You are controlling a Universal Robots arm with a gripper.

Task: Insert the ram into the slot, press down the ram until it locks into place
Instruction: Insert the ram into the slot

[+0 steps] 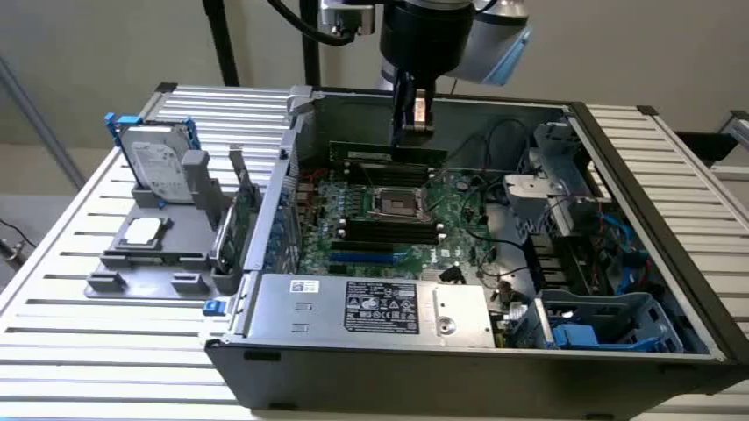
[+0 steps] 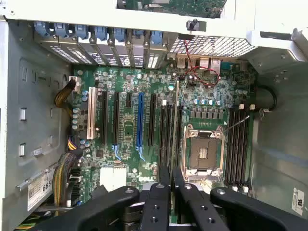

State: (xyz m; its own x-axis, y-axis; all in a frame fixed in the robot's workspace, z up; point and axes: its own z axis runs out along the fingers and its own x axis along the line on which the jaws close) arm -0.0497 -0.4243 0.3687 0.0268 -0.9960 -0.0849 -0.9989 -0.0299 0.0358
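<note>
Slatted metal tabletop (image 1: 70, 289) is spreading across the exterior view. At the left of the frame a grey fixture (image 1: 140, 254) is carrying a hard drive (image 1: 158, 167) in a blue bracket. At the centre an open computer case (image 1: 468, 373) is lying on its side. Its motherboard (image 1: 351, 250) is facing up, and a power supply (image 1: 363, 307) is sitting toward the lower edge.

At upper centre the gripper (image 1: 412, 132) is reaching down into the case. Its fingers are pressed together on the ram (image 1: 363, 153), which is hanging level and edge-down, just above the CPU socket (image 1: 392, 203) in the frame. At the lower right of the frame a blue-grey drive cage (image 1: 609, 320) is filling the case corner.

In the wrist view the black fingers of the gripper (image 2: 171, 174) are pinching the ram (image 2: 175, 125), seen edge-on as a thin line. It is running along the slot (image 2: 169, 137), one of several parallel black sockets lying between a blue connector (image 2: 140, 120) and the CPU socket (image 2: 202, 154). The ram's lower edge is not touching the slot.
</note>
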